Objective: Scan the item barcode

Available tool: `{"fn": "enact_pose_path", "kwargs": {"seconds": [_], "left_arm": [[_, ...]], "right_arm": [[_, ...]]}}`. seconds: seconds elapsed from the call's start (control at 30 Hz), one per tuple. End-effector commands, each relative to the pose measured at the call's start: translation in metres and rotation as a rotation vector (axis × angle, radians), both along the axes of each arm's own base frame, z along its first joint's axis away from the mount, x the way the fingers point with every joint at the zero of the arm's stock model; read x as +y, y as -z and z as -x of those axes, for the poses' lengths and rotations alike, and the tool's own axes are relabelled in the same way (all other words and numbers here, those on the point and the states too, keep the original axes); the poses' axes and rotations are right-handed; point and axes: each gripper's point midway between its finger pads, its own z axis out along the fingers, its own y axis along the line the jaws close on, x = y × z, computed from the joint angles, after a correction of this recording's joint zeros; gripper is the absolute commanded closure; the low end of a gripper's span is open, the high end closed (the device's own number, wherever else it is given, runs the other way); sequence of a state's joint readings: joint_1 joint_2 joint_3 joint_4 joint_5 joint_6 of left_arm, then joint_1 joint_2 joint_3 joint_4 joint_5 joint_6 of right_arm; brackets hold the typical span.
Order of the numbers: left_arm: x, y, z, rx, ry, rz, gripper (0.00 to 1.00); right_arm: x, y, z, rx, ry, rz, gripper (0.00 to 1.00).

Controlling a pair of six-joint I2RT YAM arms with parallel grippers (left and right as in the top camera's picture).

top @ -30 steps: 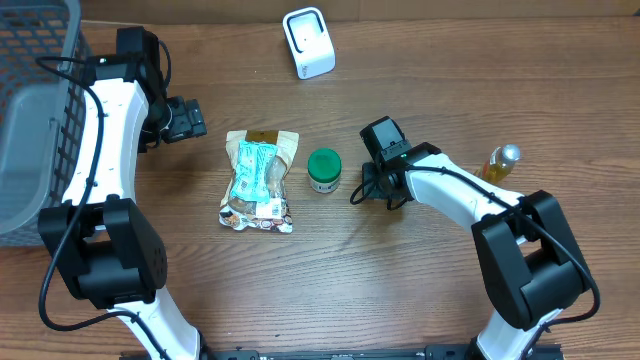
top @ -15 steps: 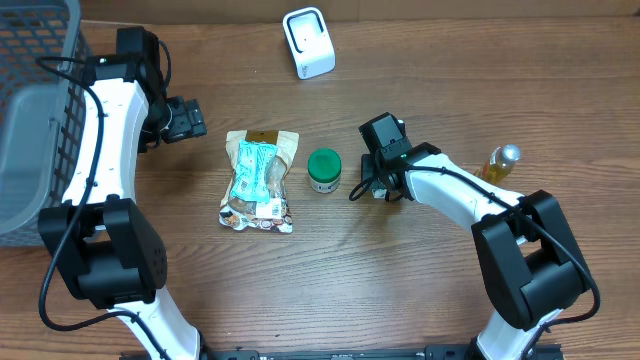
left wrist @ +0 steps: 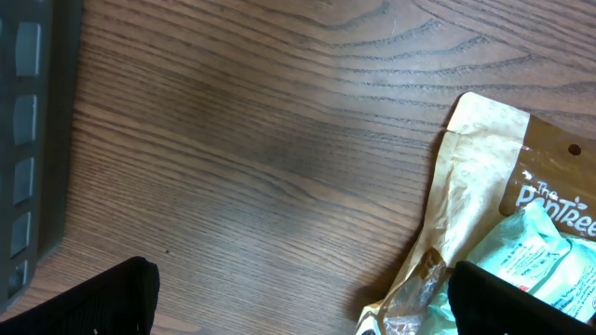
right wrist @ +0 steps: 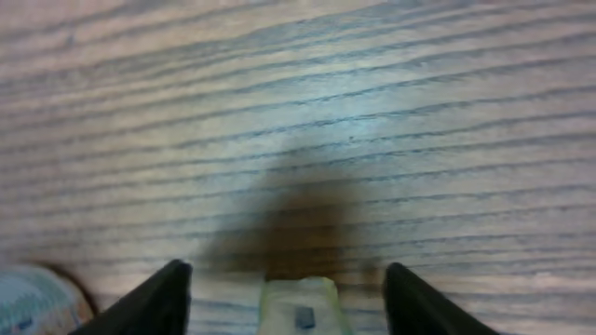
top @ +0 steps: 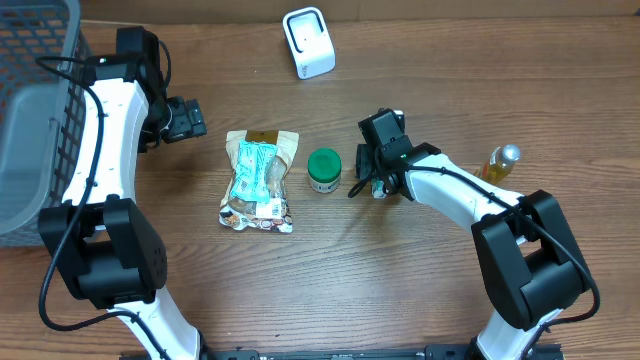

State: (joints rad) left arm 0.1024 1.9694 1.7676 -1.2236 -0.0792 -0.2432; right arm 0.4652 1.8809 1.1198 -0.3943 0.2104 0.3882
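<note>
A snack bag (top: 258, 180) with a tan top and a teal pack inside lies flat at centre left, and it shows again in the left wrist view (left wrist: 507, 214). A green-lidded jar (top: 323, 170) stands to its right. My left gripper (top: 186, 118) hangs open just beyond the bag's top left corner, its fingers (left wrist: 102, 302) spread wide over bare wood. My right gripper (top: 373, 178) is right of the jar, low over the table. Its jaws stand apart around a small pale object (right wrist: 300, 302) that neither finger (right wrist: 158, 302) touches.
A white scanner (top: 308, 42) stands at the far middle of the table. A grey plastic basket (top: 30, 90) fills the far left, and its wall shows in the left wrist view (left wrist: 28, 140). An amber bottle (top: 498, 162) is at the right.
My right gripper has shifted slightly toward the far side and its jaws now stand apart. The left arm, the bag and the jar have not moved.
</note>
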Motion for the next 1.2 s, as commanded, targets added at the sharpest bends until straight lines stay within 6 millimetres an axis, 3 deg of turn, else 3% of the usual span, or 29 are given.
{"fn": "enact_pose_path", "kwargs": {"seconds": [0.0,0.03,0.07,0.1,0.13,0.17,0.3,0.47,0.57,0.83,0.93,1.03,1.17], "left_arm": [[-0.001,-0.008,-0.004,-0.025,0.015,-0.01,0.0],[-0.001,-0.008,-0.004,-0.025,0.015,-0.01,0.0],[-0.001,-0.008,-0.004,-0.024,0.015,-0.01,0.0],[-0.001,-0.008,-0.004,-0.025,0.015,-0.01,0.01],[-0.001,-0.008,-0.004,-0.025,0.015,-0.01,0.0],[-0.001,-0.008,-0.004,-0.024,0.015,-0.01,0.0],[0.0,-0.008,-0.004,-0.025,0.015,-0.01,0.0],[-0.001,-0.008,-0.004,-0.025,0.015,-0.01,0.0],[-0.001,-0.008,-0.004,-0.025,0.015,-0.01,0.0],[-0.001,-0.008,-0.004,-0.025,0.015,-0.01,0.01],[-0.001,-0.008,-0.004,-0.025,0.015,-0.01,0.01],[-0.001,-0.008,-0.004,-0.025,0.015,-0.01,0.0],[-0.001,-0.008,-0.004,-0.025,0.015,-0.01,0.0]], "right_arm": [[-0.005,0.0,-0.002,-0.011,0.011,0.021,0.73],[-0.005,0.0,-0.002,-0.01,0.011,0.022,0.82],[-0.005,0.0,-0.002,-0.01,0.011,0.022,0.85],[-0.005,0.0,-0.002,-0.011,0.011,0.021,0.82],[-0.005,0.0,-0.002,-0.012,0.011,0.021,0.73],[-0.004,-0.001,-0.004,-0.019,0.011,0.018,0.29],[-0.003,-0.014,-0.011,-0.034,-0.023,0.033,0.24],[-0.006,-0.056,-0.019,-0.026,-0.008,0.036,0.21],[-0.012,-0.066,-0.021,-0.015,0.004,0.04,0.21],[-0.037,-0.064,-0.019,0.033,0.059,0.05,0.39],[-0.046,-0.059,-0.013,0.079,0.071,0.036,0.55],[-0.056,-0.053,-0.001,0.14,0.084,0.045,0.79],[-0.063,-0.047,0.017,0.221,0.087,0.071,0.87]]}}
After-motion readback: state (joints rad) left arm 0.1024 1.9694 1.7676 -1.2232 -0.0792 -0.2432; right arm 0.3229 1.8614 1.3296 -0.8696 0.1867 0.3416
